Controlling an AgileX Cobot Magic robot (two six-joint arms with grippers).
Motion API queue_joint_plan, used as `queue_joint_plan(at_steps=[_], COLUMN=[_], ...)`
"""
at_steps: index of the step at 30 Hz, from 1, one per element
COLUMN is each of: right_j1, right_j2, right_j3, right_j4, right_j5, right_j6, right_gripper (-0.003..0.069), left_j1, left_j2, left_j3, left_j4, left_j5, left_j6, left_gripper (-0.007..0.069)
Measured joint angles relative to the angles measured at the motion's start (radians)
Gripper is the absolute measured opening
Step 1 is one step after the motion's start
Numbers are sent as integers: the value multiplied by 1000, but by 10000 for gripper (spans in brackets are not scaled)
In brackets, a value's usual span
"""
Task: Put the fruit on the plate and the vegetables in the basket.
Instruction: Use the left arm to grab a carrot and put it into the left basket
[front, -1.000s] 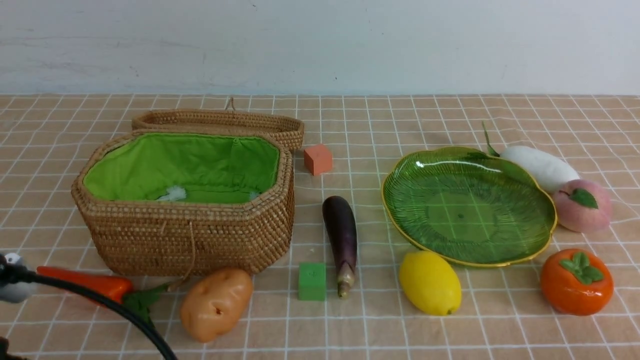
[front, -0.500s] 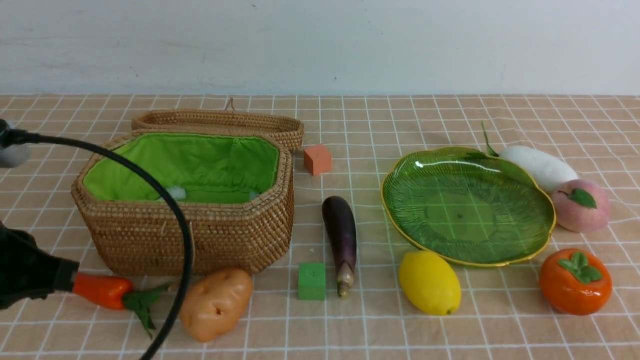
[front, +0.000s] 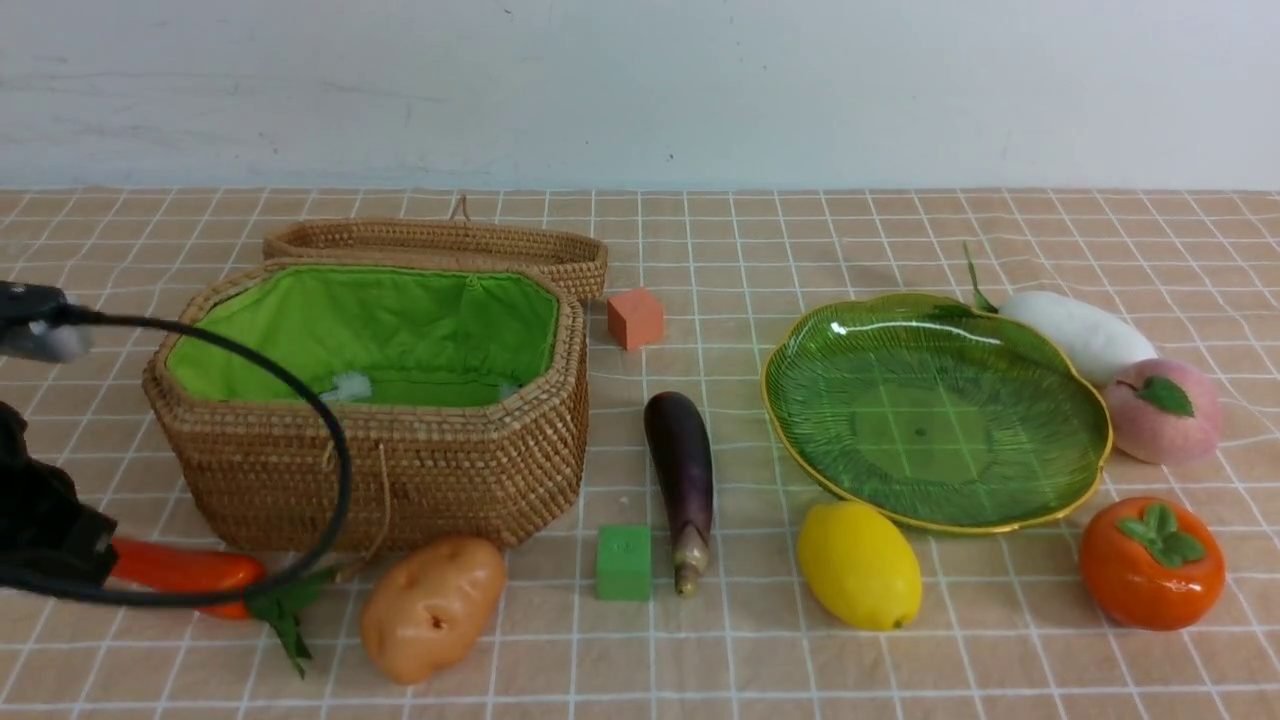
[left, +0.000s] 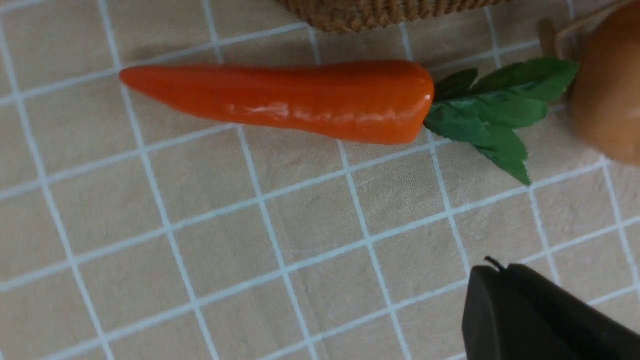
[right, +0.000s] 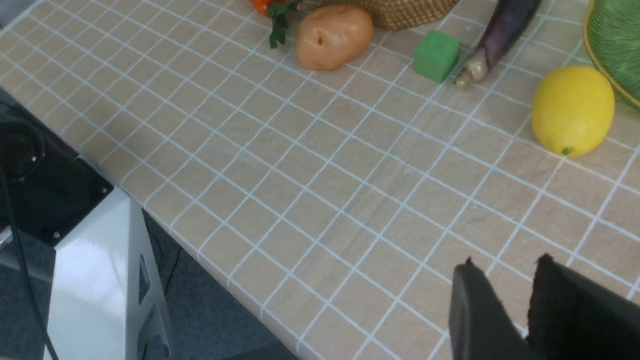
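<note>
The left pincer — clenched and empty — has swung in beside the carrot lying before the wicker basket, a likely first vegetable pick; nothing is sorted yet.

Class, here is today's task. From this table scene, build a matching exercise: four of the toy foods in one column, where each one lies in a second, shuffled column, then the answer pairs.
Column 1
1. carrot
2. eggplant
3. radish
4. lemon

Column 2
A. at the far side of the plate, next to the peach
B. in front of the basket, leaves toward the potato
C. in front of the plate's near rim
D. between the basket and the plate, beside the green cube

Pairs: 1-B, 2-D, 3-A, 4-C
</note>
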Motion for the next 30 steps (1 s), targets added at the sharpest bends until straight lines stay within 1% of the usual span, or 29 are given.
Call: queue_joint_plan(at_steps=[1, 2, 3, 4, 5, 7, 8, 10, 12, 13, 14, 15, 16, 17, 19, 21, 24, 27, 30], right_j1=[15, 32, 43, 45, 52, 56, 58, 58, 60, 60, 61, 63, 63, 64, 64, 64, 64, 64, 64], right_j2=[0, 0, -1, -1, -1, -1, -1, -1, -1, -1, -1, -1, -1, -1, -1, -1, -1, -1, -1], right_j3=[0, 0, 0, 0, 0, 0, 0, 1, 6, 8, 13, 16, 18, 20, 21, 21, 21, 21, 21], right_j4=[-6, -18, -26, -27, -33, -48, -56, -65, -68, -68, -69, -76, -79, -94, -108, -117, -120, -120, -121], right_j5=[0, 0, 0, 0, 0, 0, 0, 0, -2, -3, -7, -10, -11, -14, -15, -16, -37, -66, -96], right_j6=[-1, -2, -2, -3, -3, -3, -3, -3, -3, -3, -3, -3, -3, -3, -3, -3, -3, -3, -3], right_gripper=[182, 181, 181, 181, 181, 181, 181, 181, 181, 181, 181, 181, 181, 181, 181, 181, 181, 181, 181], left_j1=[0, 0, 0, 0, 0, 0, 0, 0, 0, 0, 0, 0, 0, 0, 0, 0, 0, 0, 0], left_j2=[15, 33, 45, 47, 52, 54, 55, 62, 79, 81, 95, 120, 128, 164, 194, 228, 262, 289, 311], left_j3=[0, 0, 0, 0, 0, 0, 0, 0, 0, 0, 0, 0, 0, 0, 0, 0, 0, 0, 0], left_j4=[-4, -5, 2, 2, 24, 65, 84, 114, 134, 137, 141, 145, 147, 155, 163, 171, 175, 180, 186], left_j5=[-1, -9, -27, -31, -65, -114, -136, -179, -223, -228, -246, -275, -280, -296, -303, -306, -310, -330, -377], left_j6=[86, 208, 306, 321, 417, 502, 532, 553, 565, 566, 570, 581, 584, 616, 658, 757, 870, 912, 927], left_gripper=[-13, -13, -13, -13, -12, 2, 18, 69, 149, 158, 198, 282, 302, 388, 440, 493, 510, 512, 512])
